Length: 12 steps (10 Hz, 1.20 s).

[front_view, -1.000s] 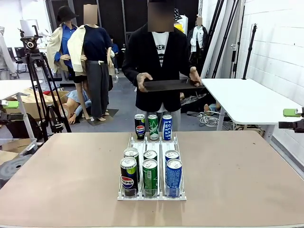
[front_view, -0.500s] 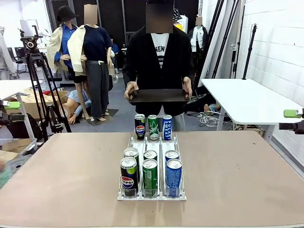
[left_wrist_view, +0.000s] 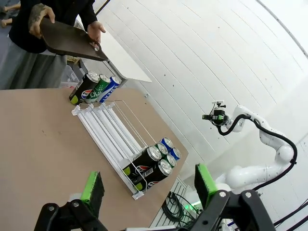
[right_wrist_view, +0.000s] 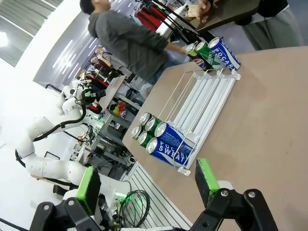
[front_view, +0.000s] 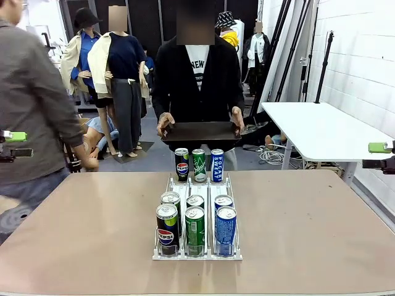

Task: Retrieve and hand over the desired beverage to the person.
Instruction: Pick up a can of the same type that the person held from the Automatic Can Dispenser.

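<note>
The left hand (left_wrist_view: 148,186) is hanging wide open with nothing between its green pads, and the right hand (right_wrist_view: 147,185) is likewise gaping and holding nothing. Both are hovering off the table (front_view: 80,228), well apart from the drinks. The cans (front_view: 195,229) are standing upright in a three-lane wire rack (front_view: 197,256) at the table's middle. Six are crowding its near end in two rows, with Pepsi on the left, green in the centre and blue Pocari Sweat on the right. A Pepsi can (front_view: 181,164), a green can (front_view: 198,165) and a Pocari Sweat can (front_view: 216,164) are lining the far end. Just beyond them the person (front_view: 197,80) is standing, gripping a dark tray (front_view: 200,131) at both sides. A bystander in grey (front_view: 31,105) is leaning in at the left.
</note>
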{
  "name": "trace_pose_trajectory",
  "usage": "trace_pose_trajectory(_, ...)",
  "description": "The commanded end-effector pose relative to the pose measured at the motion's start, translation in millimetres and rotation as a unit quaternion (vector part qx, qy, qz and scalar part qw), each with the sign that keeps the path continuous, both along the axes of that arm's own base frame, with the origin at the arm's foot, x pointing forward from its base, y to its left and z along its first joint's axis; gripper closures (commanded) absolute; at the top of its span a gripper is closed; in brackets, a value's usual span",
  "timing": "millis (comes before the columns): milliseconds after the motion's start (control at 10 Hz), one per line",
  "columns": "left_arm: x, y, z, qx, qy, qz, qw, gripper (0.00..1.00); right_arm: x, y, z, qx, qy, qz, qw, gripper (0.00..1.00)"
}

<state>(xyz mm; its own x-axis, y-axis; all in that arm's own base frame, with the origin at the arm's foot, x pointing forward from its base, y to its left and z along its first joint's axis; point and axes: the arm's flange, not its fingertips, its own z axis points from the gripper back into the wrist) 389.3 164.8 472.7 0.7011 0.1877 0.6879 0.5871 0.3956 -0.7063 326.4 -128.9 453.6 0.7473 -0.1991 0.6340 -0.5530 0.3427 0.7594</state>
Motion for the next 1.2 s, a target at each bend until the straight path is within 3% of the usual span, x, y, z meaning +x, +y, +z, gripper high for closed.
trace_pose_trajectory(0,-0.4,0.9,0.1,0.002,-0.001,0.003,1.000,0.00,3.0,1.1,-0.8,0.010,-0.014,-0.002,1.000,0.00)
trace_pose_trajectory(1100,-0.4,0.9,0.1,0.002,-0.001,0.003,1.000,0.00,3.0,1.1,-0.8,0.010,-0.014,-0.002,1.000,0.00)
